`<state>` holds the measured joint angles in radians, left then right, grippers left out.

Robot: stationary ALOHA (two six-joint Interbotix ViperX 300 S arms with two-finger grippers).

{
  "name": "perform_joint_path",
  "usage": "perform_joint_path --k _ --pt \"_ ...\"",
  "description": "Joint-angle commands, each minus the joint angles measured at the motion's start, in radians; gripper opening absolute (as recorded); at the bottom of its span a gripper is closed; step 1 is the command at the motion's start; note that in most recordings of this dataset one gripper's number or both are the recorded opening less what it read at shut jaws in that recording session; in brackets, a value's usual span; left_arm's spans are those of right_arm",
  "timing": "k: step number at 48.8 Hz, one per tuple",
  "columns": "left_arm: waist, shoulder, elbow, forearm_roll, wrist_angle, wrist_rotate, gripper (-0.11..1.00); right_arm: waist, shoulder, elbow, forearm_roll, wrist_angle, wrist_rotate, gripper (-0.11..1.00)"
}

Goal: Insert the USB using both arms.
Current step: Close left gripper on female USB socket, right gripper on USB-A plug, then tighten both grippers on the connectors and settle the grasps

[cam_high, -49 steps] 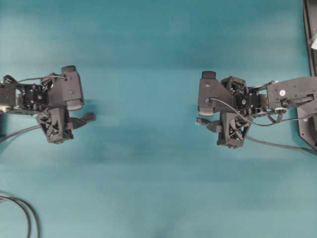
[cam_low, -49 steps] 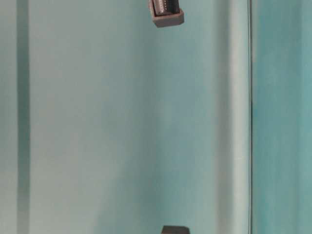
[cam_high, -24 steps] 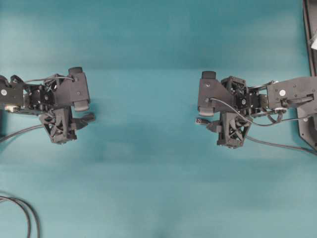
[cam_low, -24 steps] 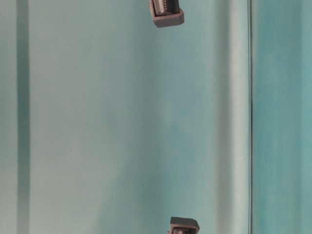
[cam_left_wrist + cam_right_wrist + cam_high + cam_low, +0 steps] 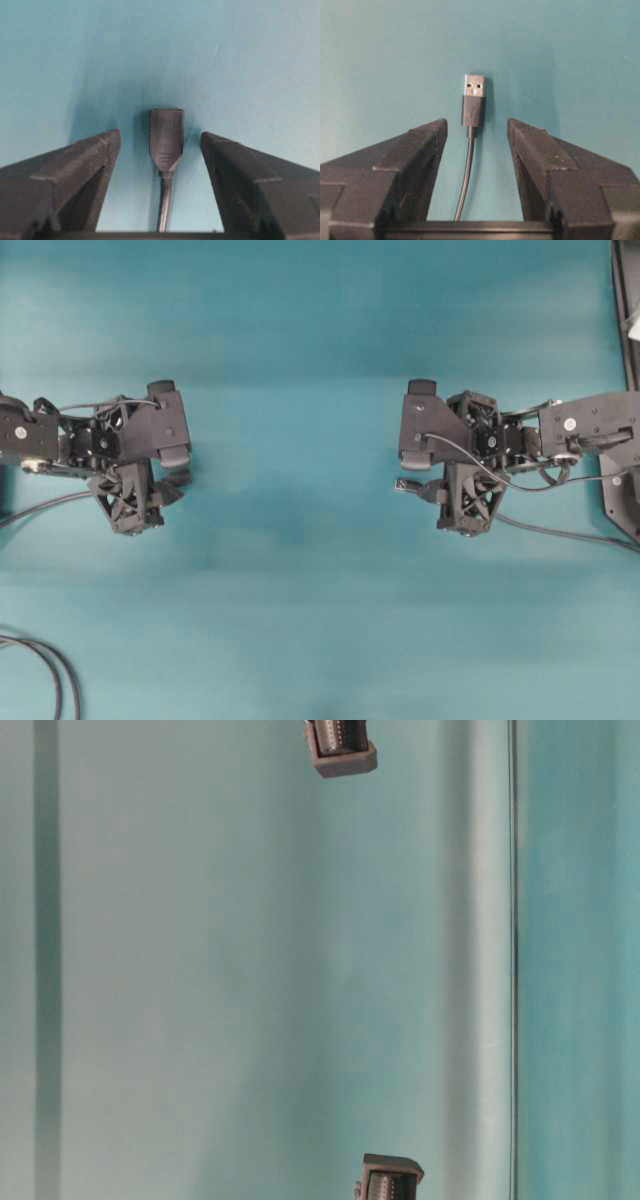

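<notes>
overhead view: left gripper (image 5: 178, 483) at left edge, pointing steeply down, jaws apart around the socket end (image 5: 166, 137). right gripper (image 5: 405, 484) at right, pointing mostly down, jaws apart, the usb (image 5: 473, 101) just beyond the fingertips. since a second ago, left arm shifted rightward; right unmoved.

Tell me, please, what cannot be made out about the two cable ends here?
1. Overhead view: the dark grey socket end is largely hidden beneath the left gripper; the silver-tipped grey USB plug is too small for detail.
2. Wrist views: both thin cables vanish behind the gripper bases at the bottom edge.
3. Table-level view: only two dark blocks, cut off by the edges; no cable ends.
</notes>
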<state>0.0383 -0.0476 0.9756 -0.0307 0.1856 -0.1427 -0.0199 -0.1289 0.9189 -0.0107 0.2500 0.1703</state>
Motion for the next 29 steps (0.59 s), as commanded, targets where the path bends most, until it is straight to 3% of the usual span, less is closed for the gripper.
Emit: perform_joint_path --k 1,18,29 --pt "-0.011 0.014 -0.011 -0.002 -0.009 -0.015 0.83 -0.002 -0.006 -0.021 -0.002 -0.003 0.000 0.54" --pt "-0.023 0.014 -0.011 -0.003 -0.006 -0.015 0.57 -0.002 -0.003 -0.021 -0.002 -0.006 -0.003 0.55" --pt "-0.038 0.014 -0.015 -0.003 -0.006 -0.015 0.53 0.008 0.054 -0.037 -0.002 -0.009 0.000 0.55"
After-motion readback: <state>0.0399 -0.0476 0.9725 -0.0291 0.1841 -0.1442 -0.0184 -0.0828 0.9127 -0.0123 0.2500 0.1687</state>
